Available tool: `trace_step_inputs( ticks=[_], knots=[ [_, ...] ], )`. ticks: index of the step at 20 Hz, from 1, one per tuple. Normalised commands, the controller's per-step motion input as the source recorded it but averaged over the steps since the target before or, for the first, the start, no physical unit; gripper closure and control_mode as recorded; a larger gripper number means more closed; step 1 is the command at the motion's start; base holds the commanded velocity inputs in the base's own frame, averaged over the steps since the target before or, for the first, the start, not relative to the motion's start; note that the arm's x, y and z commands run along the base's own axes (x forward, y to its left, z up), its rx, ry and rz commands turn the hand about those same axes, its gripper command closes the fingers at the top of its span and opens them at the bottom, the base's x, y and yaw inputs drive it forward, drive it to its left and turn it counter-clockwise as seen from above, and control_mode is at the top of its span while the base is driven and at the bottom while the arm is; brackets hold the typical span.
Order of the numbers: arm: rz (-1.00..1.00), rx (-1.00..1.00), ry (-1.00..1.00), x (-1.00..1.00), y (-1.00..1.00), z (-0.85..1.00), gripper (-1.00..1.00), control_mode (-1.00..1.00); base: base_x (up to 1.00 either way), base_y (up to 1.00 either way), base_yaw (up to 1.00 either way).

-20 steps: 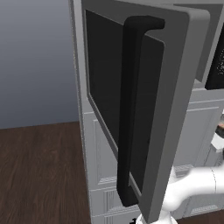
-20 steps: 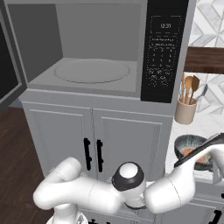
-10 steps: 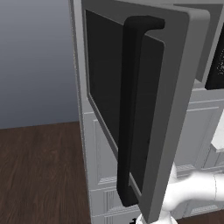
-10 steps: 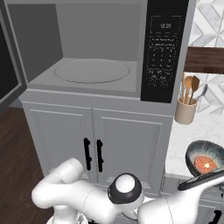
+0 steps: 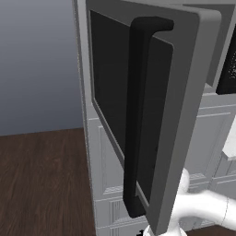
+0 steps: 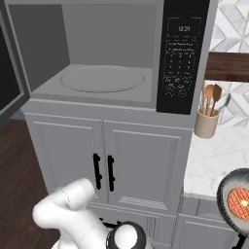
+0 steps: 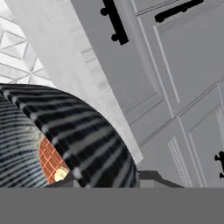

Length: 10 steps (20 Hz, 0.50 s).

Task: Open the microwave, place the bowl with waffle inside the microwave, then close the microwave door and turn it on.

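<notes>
The microwave (image 6: pixel 112 53) stands open, its grey cavity and round turntable (image 6: pixel 102 79) bare. The microwave door (image 5: pixel 152 115) is swung wide to the left, with its long black bar handle (image 5: pixel 136 120) facing the left base camera. The dark ribbed bowl (image 6: pixel 237 202) holding a reddish waffle (image 6: pixel 240 200) hangs at the lower right, in front of the counter edge, its mouth tilted toward the camera. My gripper (image 6: pixel 241 238) is shut on its lower rim. In the hand view the bowl (image 7: pixel 65 135) is at the left with the waffle (image 7: pixel 50 161) inside, and one fingertip (image 7: pixel 151 177) shows beside it.
Grey cabinet doors with short black handles (image 6: pixel 103 171) sit under the microwave. A marble counter (image 6: pixel 214 155) on the right carries a utensil jar (image 6: pixel 206 121). The dark control panel (image 6: pixel 181 58) is right of the cavity. Wood floor (image 5: pixel 41 179) lies to the left.
The bowl has come off the counter and moved down and to the right in my grip, tilting toward the camera. The arm has swung lower. The door has not moved.
</notes>
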Motion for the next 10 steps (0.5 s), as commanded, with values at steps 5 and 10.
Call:
trace_step_inputs(
  ticks=[5, 10],
  knots=[
    [-0.07, 0.00, -0.20, -0.87, 0.80, 0.54, 1.00, -1.00, 0.00, 0.00, 0.00],
    [0.00, -0.01, -0.15, -0.20, 0.88, 0.75, 1.00, -1.00, 0.00, 0.00, 0.00]
  ],
)
